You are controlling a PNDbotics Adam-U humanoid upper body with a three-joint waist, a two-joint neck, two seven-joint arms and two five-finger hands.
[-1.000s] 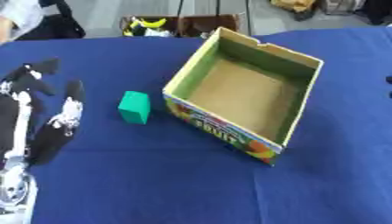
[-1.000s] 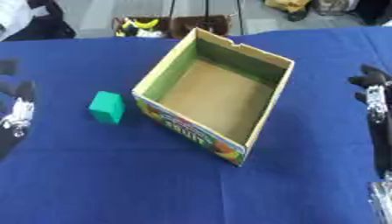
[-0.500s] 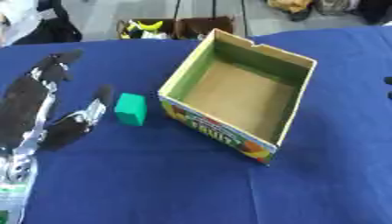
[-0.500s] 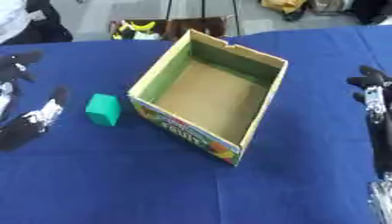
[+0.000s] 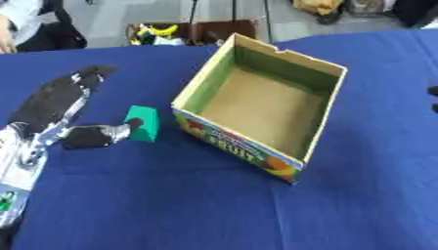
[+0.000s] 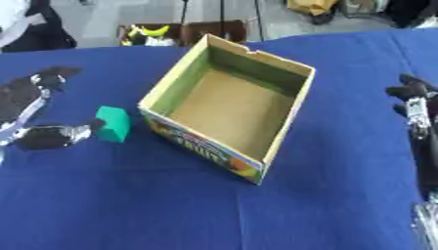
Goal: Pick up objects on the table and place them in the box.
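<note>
On a blue tablecloth [image 5: 171,195], the robot's left hand [image 5: 60,105], fingers spread and unclenched, reaches its thumb to a green block [image 5: 143,123] just left of the empty fruit carton [image 5: 261,102]; far right, the right hand [image 6: 417,105] rests relaxed.

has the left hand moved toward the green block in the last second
Yes. The left hand has come in rightward toward the green block; its thumb now reaches the block's left side, beside the cardboard box.

- Both views look down from the robot's head, from close above, onto the table [image 5: 171,205], facing its far edge.
- Both share the box [image 5: 329,105]; the right eye view shows more of the table's right side.
</note>
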